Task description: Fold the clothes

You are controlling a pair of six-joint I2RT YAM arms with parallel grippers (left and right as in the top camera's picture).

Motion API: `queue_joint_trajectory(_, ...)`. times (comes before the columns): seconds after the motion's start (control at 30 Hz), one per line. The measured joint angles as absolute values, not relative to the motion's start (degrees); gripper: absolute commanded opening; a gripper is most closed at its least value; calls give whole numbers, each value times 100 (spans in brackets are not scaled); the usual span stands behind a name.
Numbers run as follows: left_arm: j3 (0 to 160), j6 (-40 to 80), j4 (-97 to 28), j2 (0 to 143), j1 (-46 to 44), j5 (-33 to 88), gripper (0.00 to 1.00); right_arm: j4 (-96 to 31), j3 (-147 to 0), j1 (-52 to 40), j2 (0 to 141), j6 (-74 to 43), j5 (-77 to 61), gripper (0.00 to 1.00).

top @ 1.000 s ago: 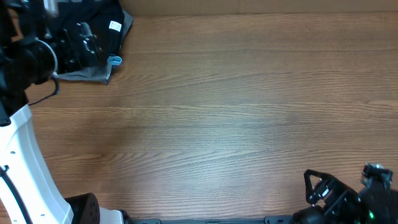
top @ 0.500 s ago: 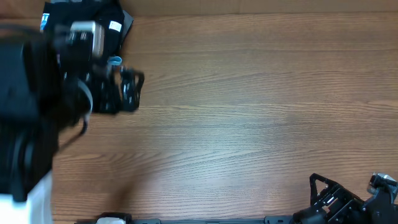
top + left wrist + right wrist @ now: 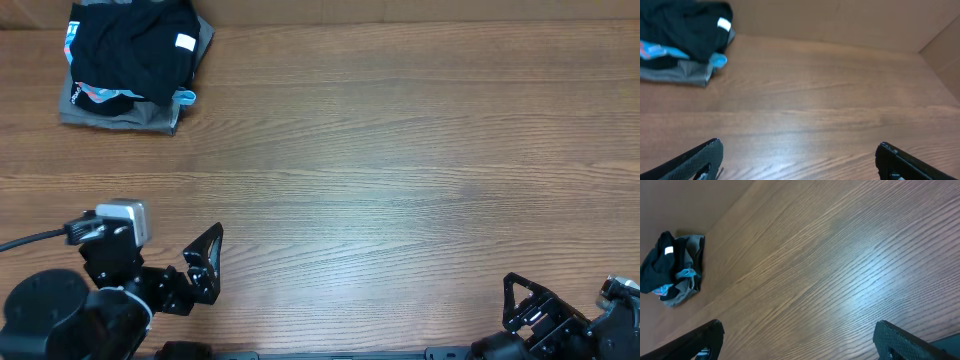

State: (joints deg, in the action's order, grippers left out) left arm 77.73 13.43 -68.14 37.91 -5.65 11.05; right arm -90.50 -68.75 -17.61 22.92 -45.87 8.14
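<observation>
A: Where is the T-shirt?

B: Far corner of the table, about 10 o'clock from centre in the overhead view. It is a compact black bundle with its white tag facing up at its 3 o'clock edge.

A: What is under it?

B: A grey garment at the bottom. Bits of a blue shirt poke out between the two. The T-shirt tops the pile.

A: Grippers?

B: The left gripper sits at 7 o'clock and the right gripper at 5 o'clock, both at the near edge and well apart from the pile. Each wrist view shows the fingers spread wide with nothing between them.

A: Progress?

B: We judge the folding largely done. The shirt is gathered small and stacked, and neither arm is on it. Its edges look rumpled, though, and we cannot tell how square the fold is. If anything is left, it is tidying.

A: Containers?

B: We see none, no bin, basket or tray. The pile lies straight on the wood.
</observation>
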Motion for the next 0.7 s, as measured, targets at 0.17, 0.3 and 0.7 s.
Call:
queue_joint_trajectory(0.17, 7533, 1363, -6831, 3817, -565, 1083, 100, -9050, -6875, -1761, 2292, -4633, 816, 100)
queue_joint_trajectory(0.3, 7472, 1365, -6879, 3822, -565, 1083, 100, -9048, -6875, -1761, 2292, -4648, 816, 100)
queue_joint_trajectory(0.7, 7461, 1365, -7308, 3822, -565, 1083, 100, -9045, -6875, -1761, 2292, -4650, 816, 100)
